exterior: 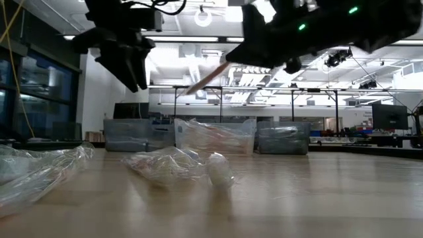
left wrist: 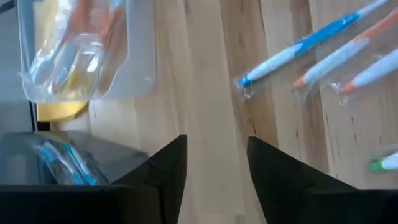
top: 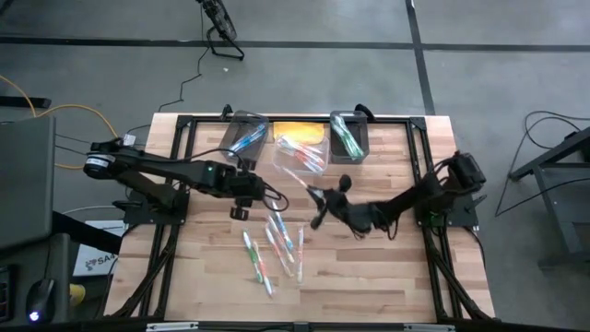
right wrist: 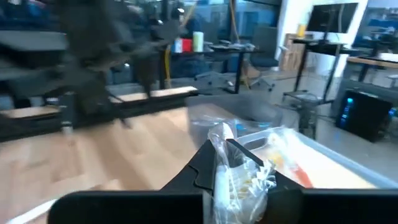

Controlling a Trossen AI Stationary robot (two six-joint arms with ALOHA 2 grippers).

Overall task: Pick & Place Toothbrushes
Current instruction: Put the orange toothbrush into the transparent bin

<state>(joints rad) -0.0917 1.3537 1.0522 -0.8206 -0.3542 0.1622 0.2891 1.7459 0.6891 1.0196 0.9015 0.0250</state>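
Note:
Several wrapped toothbrushes [top: 275, 247] with green, blue and orange handles lie flat on the wooden table [top: 387, 267] near its middle; some show in the left wrist view [left wrist: 305, 43]. My left gripper [top: 241, 207] hangs open above the bare wood left of them, with nothing between its fingers [left wrist: 168, 168]. My right gripper [top: 319, 207] is right of the pile, pointing about level, shut on one wrapped toothbrush [right wrist: 239, 168]. That brush juts out as a thin pale stick [exterior: 208, 78] in the low view. My right gripper pinches a toothbrush in its clear wrapper between the two fingers; the crumpled wrapper [right wrist: 231, 146] bunches up right at the fingers. Which part of the handle they are on is hidden by the wrapper. The brush [exterior: 198, 84] slants down out of the grip, clear of the table.
Three bins stand along the far edge: a dark one with blue brushes [top: 244, 136], a clear one with orange brushes over a yellow sheet [top: 300, 148], and a dark one with green brushes [top: 348, 136]. A black frame [top: 277, 120] borders the table.

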